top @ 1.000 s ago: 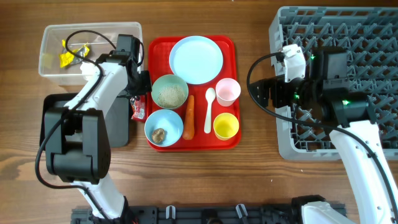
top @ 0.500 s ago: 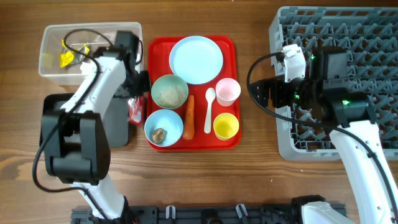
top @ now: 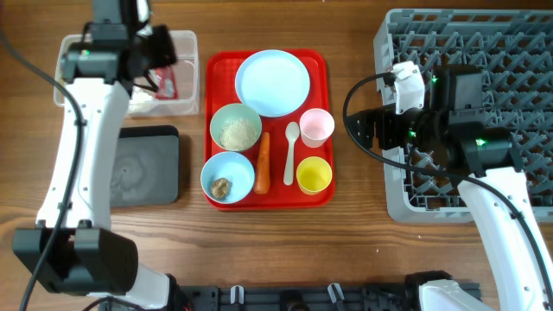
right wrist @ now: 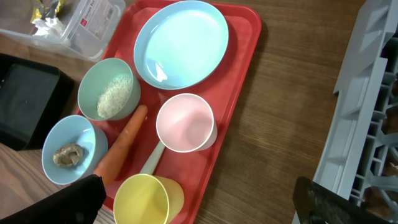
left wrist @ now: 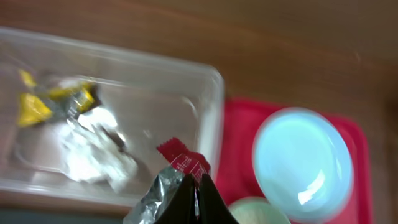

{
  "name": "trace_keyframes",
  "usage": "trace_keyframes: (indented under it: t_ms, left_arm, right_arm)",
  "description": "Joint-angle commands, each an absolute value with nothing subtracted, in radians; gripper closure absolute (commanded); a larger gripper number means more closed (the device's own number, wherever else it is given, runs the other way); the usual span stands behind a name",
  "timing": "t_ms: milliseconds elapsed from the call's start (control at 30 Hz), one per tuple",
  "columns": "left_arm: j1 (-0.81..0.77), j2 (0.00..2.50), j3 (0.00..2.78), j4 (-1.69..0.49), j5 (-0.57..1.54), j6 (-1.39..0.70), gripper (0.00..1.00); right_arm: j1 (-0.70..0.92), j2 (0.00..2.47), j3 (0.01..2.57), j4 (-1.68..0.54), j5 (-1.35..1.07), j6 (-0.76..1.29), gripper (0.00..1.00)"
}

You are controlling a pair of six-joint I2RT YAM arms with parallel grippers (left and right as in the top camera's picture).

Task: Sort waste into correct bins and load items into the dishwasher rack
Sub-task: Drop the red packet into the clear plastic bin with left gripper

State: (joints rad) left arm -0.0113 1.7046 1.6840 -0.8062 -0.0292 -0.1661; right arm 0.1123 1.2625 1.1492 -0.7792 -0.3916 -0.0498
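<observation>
My left gripper is shut on a red wrapper with a silver inside, held over the clear tub. In the tub lie a yellow wrapper and white tissue. On the red tray are a plate, a bowl of rice, a bowl with a brown lump, a carrot, a white spoon, a pink cup and a yellow cup. My right gripper hangs open right of the tray, holding nothing.
The black tray lies below the tub, left of the red tray. The grey dishwasher rack fills the right side, under my right arm. Bare wooden table runs between the red tray and the rack.
My left gripper closed on the red wrapper beside the red tray, then lifted it up and back over the clear tub, uncovering the black tray. The right arm has not moved.
</observation>
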Motion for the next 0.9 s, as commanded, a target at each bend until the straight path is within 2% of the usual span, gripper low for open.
trace_keyframes:
  t_ms: [0,33,100,200,267,433,567,700,867]
  left_arm:
    - [0.064,1.781,1.688,-0.706,-0.091,-0.162,0.96]
    - [0.076,1.807,1.688,-0.666,-0.089,-0.162,0.94]
    - [0.083,1.855,1.688,-0.607,-0.087,-0.162,0.67]
    - [0.080,1.901,1.688,-0.577,-0.087,-0.162,0.20]
    - [0.080,1.926,1.688,-0.575,-0.087,-0.162,0.01]
    - [0.072,1.927,1.688,-0.625,-0.039,-0.161,0.00]
    - [0.051,1.878,1.688,-0.759,0.117,-0.162,0.00]
    - [0.001,1.842,1.688,-0.954,0.256,-0.162,0.05]
    - [-0.096,1.842,1.685,-1.128,0.251,-0.158,0.11]
  right_arm:
    - [0.112,1.273,1.164,-0.778,-0.382,-0.045,0.00]
    - [0.112,1.273,1.164,-0.778,-0.382,-0.045,0.00]
    - [0.112,1.273,1.164,-0.778,-0.382,-0.045,0.00]
    - [0.112,1.273,1.164,-0.779,-0.382,-0.045,0.00]
    - [0.112,1.273,1.164,-0.779,-0.382,-0.045,0.00]
    - [0.112,1.273,1.164,-0.778,-0.382,-0.045,0.00]
    - [0.112,1.273,1.164,-0.781,-0.382,-0.045,0.00]
    - [0.112,1.273,1.164,-0.783,-0.382,-0.044,0.00]
    - [0.112,1.273,1.164,-0.778,-0.382,-0.022,0.00]
